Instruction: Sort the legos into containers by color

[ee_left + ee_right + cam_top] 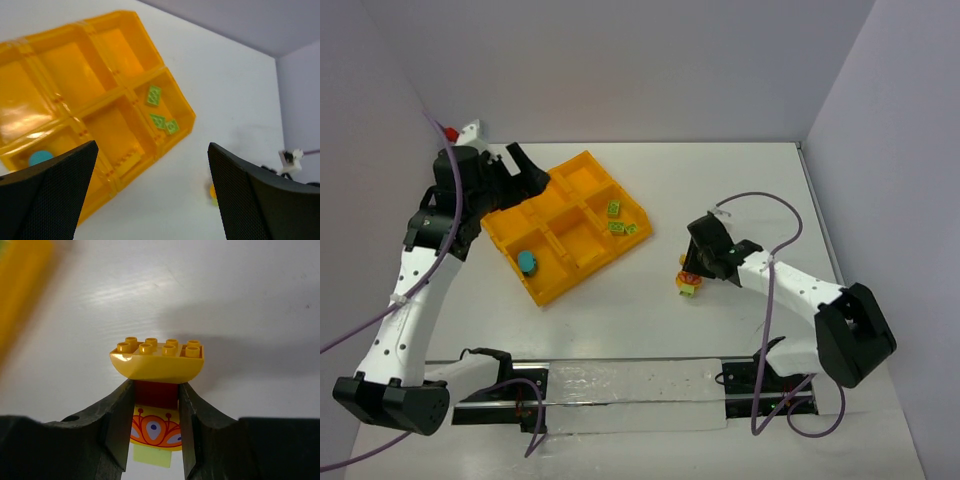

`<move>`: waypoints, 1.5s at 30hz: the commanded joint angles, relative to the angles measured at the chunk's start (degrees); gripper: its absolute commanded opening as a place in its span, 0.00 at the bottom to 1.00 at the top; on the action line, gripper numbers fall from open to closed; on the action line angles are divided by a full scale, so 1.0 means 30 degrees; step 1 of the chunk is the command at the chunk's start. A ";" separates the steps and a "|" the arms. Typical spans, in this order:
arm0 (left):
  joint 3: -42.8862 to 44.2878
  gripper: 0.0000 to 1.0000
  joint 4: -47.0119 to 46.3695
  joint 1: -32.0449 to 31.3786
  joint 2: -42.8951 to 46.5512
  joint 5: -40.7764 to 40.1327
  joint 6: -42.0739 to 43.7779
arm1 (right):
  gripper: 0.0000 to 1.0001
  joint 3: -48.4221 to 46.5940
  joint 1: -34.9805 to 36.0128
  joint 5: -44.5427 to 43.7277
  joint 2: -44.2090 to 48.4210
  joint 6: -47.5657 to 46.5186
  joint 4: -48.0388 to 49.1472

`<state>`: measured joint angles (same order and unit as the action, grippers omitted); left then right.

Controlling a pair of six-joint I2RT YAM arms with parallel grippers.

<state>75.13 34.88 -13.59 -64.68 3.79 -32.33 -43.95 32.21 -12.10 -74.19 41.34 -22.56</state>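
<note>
We see three light green bricks [617, 227] lying flat in the right corner compartment of the orange-yellow tray [570, 180]. One teal brick [526, 262] sits at its opposite end. A clump [157, 360] with a curved yellow brick over red sits outside the tray, to its right.

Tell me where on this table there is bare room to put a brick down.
Bare table lies between the tray and the right gripper, and beyond that gripper up to the far edge. Three tray compartments are empty. Crowded: the compartment with green legos, and around the held clump.
</note>
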 commanded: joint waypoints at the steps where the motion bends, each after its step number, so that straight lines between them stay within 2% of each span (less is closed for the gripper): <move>1: -0.1184 0.99 -0.3022 -0.2666 -0.1010 0.3252 -0.1041 | 0.15 -0.2397 -0.0101 0.0863 0.1122 -0.0645 0.0185; 6: -0.1277 0.99 -0.3255 -0.4303 -0.2390 0.3431 -0.0855 | 0.15 -0.2912 -0.0130 0.1228 -0.0609 -0.0525 0.0893; 9: -0.1882 0.99 -0.4017 -0.4963 -0.2553 0.4449 -0.1009 | 0.15 -0.3113 -0.0130 0.1725 -0.1759 -0.0190 0.1694; 15: -0.6024 0.99 -0.8416 -0.6163 -0.2295 0.6837 -0.2442 | 0.15 -0.3888 -0.0130 0.2626 -0.2742 0.0437 0.2278; 18: -1.0044 0.98 -1.4924 -0.6583 -0.1996 0.8347 -0.4982 | 0.15 -0.4421 -0.0130 0.2860 -0.2636 0.0486 0.1988; 20: -1.2507 0.98 -1.8588 -0.7257 -0.2010 0.8086 -0.6222 | 0.16 -0.4759 -0.0132 0.2928 -0.2388 0.0521 0.1676; 22: -1.3202 0.97 -2.0865 -0.7896 -0.2230 0.7254 -0.6835 | 0.16 -0.5018 -0.0159 0.3049 -0.2188 0.0611 0.1421; 30: -1.1931 0.97 -2.1826 -0.9807 -0.4547 0.5471 -0.6173 | 0.16 -0.5360 -0.0155 0.3714 -0.1489 0.1021 0.1248; 37: -1.0499 0.95 -2.1485 -1.0107 -0.7034 0.5071 -0.5252 | 0.16 -0.5137 -0.0159 0.3862 -0.0860 0.1084 0.1118; 45: -0.9853 0.89 -2.0905 -1.0295 -0.7851 0.4224 -0.4539 | 0.17 -0.4920 -0.0159 0.3945 -0.0584 0.1042 0.1084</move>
<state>41.94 -26.40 -43.67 -87.58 18.91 -48.57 -57.53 31.99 -0.59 -78.46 44.05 -19.85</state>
